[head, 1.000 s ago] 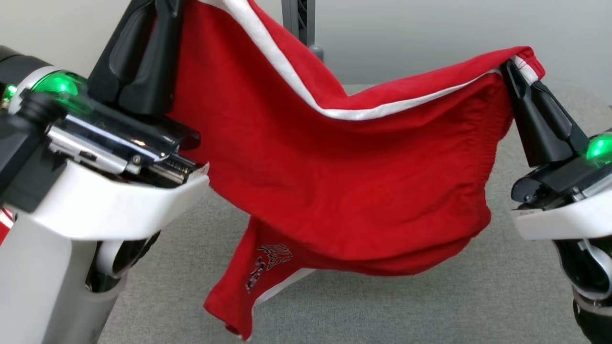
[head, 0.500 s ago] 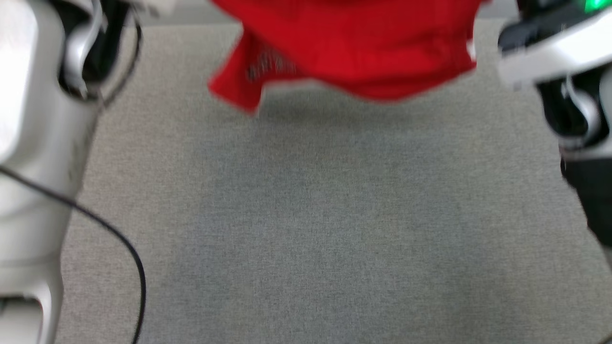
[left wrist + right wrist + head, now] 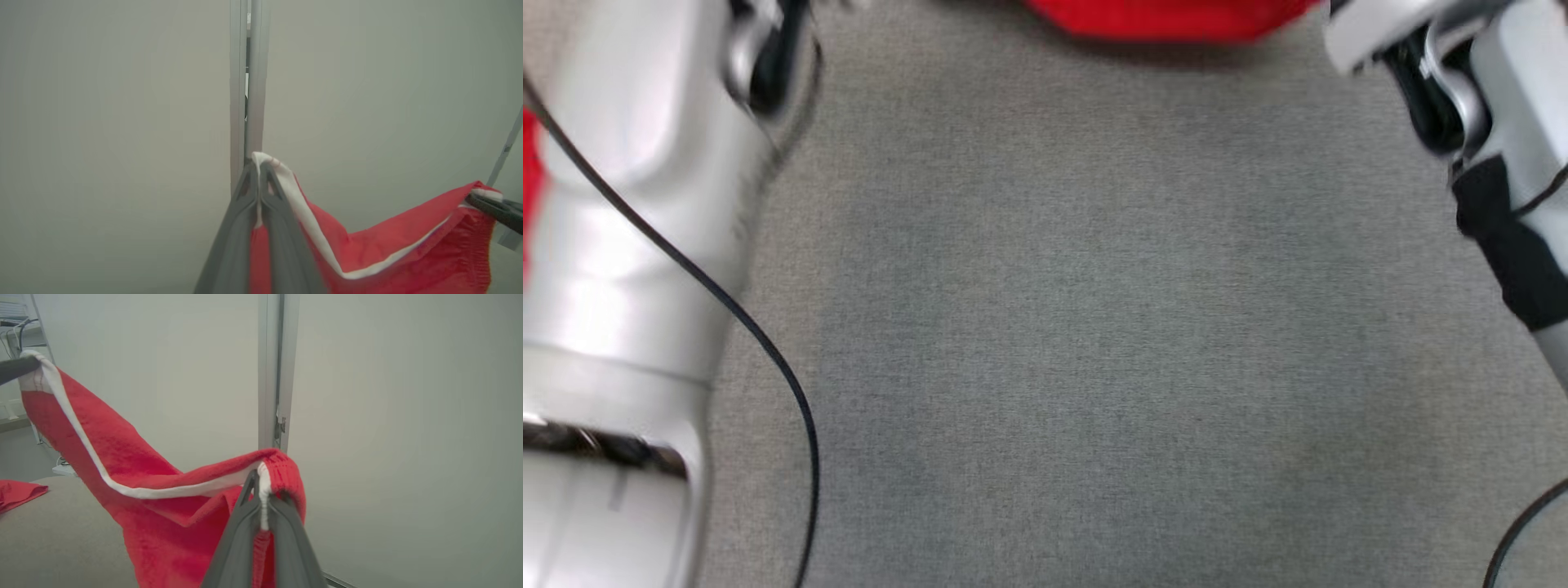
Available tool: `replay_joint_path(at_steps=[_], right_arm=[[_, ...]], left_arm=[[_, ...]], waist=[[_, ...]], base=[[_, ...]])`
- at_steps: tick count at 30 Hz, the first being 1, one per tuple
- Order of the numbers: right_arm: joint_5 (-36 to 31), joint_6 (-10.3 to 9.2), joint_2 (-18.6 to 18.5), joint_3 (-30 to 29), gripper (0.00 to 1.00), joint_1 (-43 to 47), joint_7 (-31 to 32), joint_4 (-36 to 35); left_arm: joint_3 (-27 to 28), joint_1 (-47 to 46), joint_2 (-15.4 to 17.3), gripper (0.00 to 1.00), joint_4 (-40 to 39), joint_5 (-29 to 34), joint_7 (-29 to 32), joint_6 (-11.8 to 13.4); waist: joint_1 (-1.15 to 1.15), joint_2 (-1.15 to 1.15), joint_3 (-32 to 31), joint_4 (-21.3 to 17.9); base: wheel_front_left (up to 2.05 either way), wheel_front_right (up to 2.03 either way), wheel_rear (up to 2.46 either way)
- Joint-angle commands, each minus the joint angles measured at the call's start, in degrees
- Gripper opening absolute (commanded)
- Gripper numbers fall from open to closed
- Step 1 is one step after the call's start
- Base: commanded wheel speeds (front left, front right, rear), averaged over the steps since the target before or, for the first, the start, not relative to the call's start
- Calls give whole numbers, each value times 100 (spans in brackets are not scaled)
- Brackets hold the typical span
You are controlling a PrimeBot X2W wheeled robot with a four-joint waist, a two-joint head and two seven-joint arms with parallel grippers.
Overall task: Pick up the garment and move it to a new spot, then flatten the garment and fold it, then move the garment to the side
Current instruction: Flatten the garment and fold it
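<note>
The garment (image 3: 163,522) is a red cloth with a white stripe and a gathered edge, hanging stretched in the air between my two grippers. My left gripper (image 3: 258,164) is shut on one white-trimmed corner. My right gripper (image 3: 260,478) is shut on the opposite gathered corner. The left wrist view shows the right gripper (image 3: 486,204) at the far right, pinching the cloth. In the right wrist view the left gripper (image 3: 18,367) is at the upper left. In the head view only the garment's sagging lower edge (image 3: 1168,18) shows at the top, above the grey table.
The grey fabric-covered table (image 3: 1054,327) spreads below the garment. Another red cloth (image 3: 16,492) lies at its left end. My pale forearms (image 3: 629,245) flank the head view, with black cables hanging. A pale wall with a metal post (image 3: 271,375) stands behind.
The head camera has tipped downward, so the garment has slid from the middle of the picture to its top edge. Both grips on the cloth are unchanged.
</note>
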Motion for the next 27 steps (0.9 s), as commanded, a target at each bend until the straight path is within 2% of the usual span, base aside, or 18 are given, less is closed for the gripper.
replay_joint_path(at_steps=[1, 5, 11, 17, 20, 27], right_arm=[[164, 0, -105, 155, 0, 253, -47, 82], [536, 0, -357, 237, 0, 916, -51, -170], [932, 2, -650, -9, 0, 2447, -41, -1156], [1240, 2, -752, -151, 0, 3903, -42, -1879], [1248, 2, -784, -120, 0, 4317, -42, -2014], [1372, 2, -985, -214, 0, 5537, -42, -2287]], left_arm=[[-25, 398, -54, 0, 23, -62, -73, -53], [115, 1362, -141, 0, -576, 2, -129, -72], [488, 3237, -150, 0, -2045, 356, -123, 38], [584, 4996, 47, 0, -3040, 565, -125, 215], [554, 5474, 153, 0, -3304, 549, -44, 275], [474, 6961, 460, 0, -4449, 319, 678, 530]], waist=[[0, 0, 63, 88], [0, 0, 77, 156], [0, 0, -145, 196], [0, 0, -614, 105], [0, 0, -785, 91], [0, 0, -1385, 184]], base=[[0, 0, 0], [0, 0, 0], [0, 0, 0], [0, 0, 0], [0, 0, 0], [0, 0, 0]])
